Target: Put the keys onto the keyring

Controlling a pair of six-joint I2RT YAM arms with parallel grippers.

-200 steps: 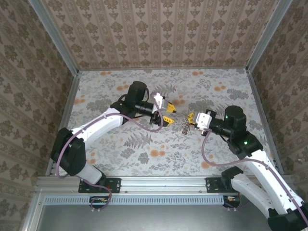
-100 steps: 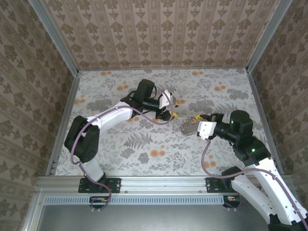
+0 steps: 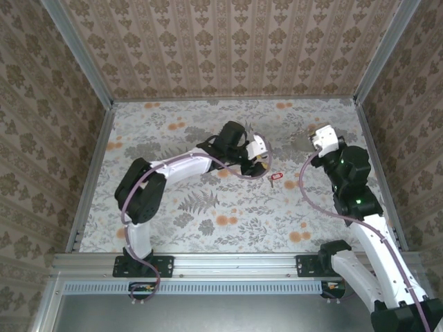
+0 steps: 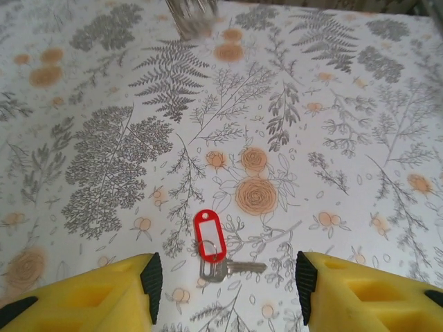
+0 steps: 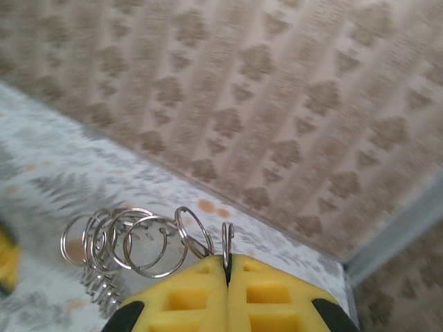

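In the left wrist view, the jaws of the left gripper [image 4: 225,280] are cut off by the lower edge; a blurred silvery thing [image 4: 192,15] is cut by the upper edge and cannot be identified; in the right wrist view, the lower part of the keyring [image 5: 227,241] is hidden between the closed jaws of the right gripper [image 5: 227,268]; the further rings [image 5: 128,247] are blurred; the key [image 4: 235,268] on the red tag [image 4: 210,232] is small but can be made out from above.

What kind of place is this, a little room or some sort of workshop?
Likely a robot test booth, not a room: wallpapered walls box in a floral tabletop, an aluminium rail edges its near side, and the left arm and right arm are bolted there.
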